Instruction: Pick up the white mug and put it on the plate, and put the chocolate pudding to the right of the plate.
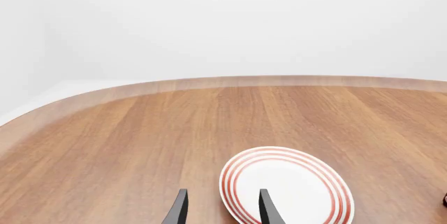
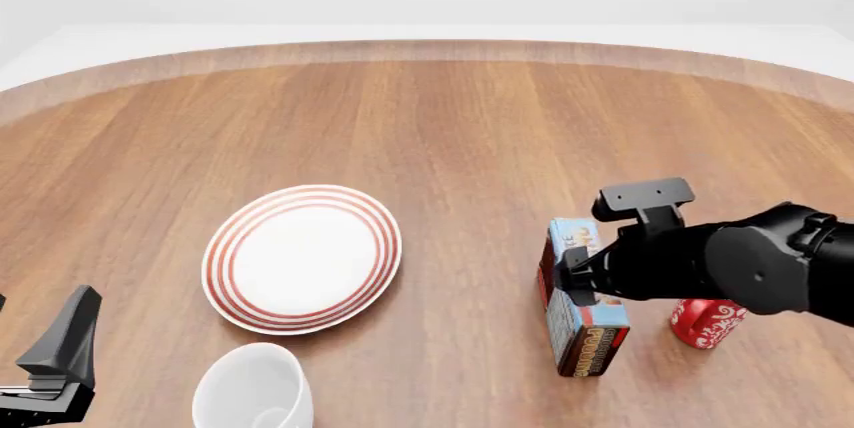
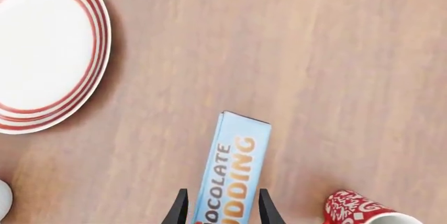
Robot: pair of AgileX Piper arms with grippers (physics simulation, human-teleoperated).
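While my right gripper (image 3: 221,208) is reaching over the table (image 2: 507,118), its two fingers are straddling the pudding (image 2: 579,300), one on each long face of the carton. In the right wrist view the fingertips are sitting on either side of the box with a gap showing, so I am not yet clamping it. The carton is standing on its narrow edge to the right of the plate (image 2: 302,257), well apart from it, with its light blue lettered face turned up toward the wrist camera. A red mug (image 2: 706,321) is standing just beside the pudding on its far right side, partly hidden behind my right arm in the front view.

My left gripper (image 1: 221,211) is hanging near the table's close left corner, its fingers spread apart and holding nothing. Through the left wrist view one fingertip is overlapping the plate's ringed rim, though I cannot tell whether it is touching.

The white mug (image 2: 254,388) is sitting upright on the wood just in front of the plate, near its close edge and not on it. The plate is lying flat with nothing on it.
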